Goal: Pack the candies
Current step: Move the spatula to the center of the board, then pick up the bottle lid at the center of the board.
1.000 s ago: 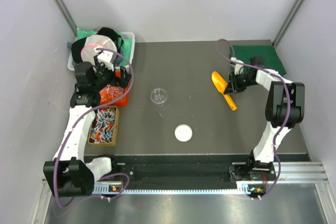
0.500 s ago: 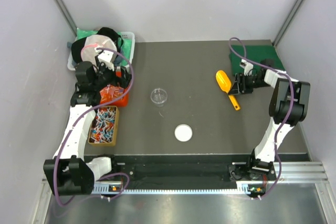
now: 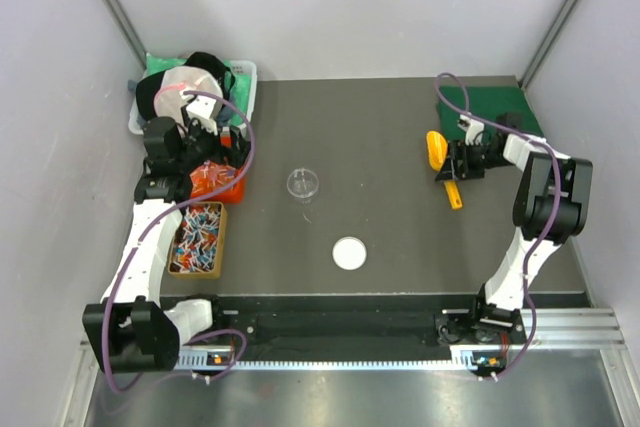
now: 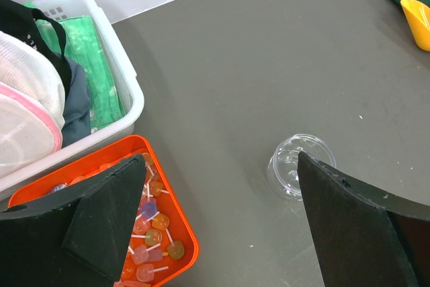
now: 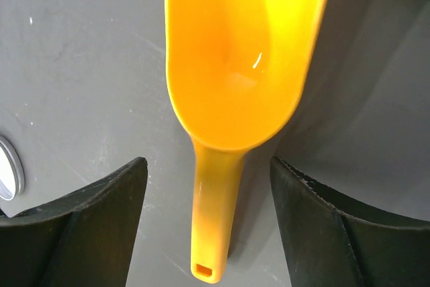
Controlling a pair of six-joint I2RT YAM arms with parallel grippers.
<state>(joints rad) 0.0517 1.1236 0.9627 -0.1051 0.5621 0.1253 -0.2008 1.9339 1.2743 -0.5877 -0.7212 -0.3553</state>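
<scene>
Two gaps between right gripper (image 5: 207, 166) and scoop (image 5: 235, 78).

This is looking like a robotics lab test cell rather than a lived-in room: plain pale wall panels (image 3: 350, 7) are boxing in a dark grey table (image 3: 380, 237), with metal struts (image 3: 112, 2) running up the corners. A white-and-black left arm (image 3: 140, 247) and right arm (image 3: 515, 257) are sitting bolted to a metal rail (image 3: 340, 359) at the near edge, with purple cables (image 3: 251, 145) looping loose over them.
</scene>
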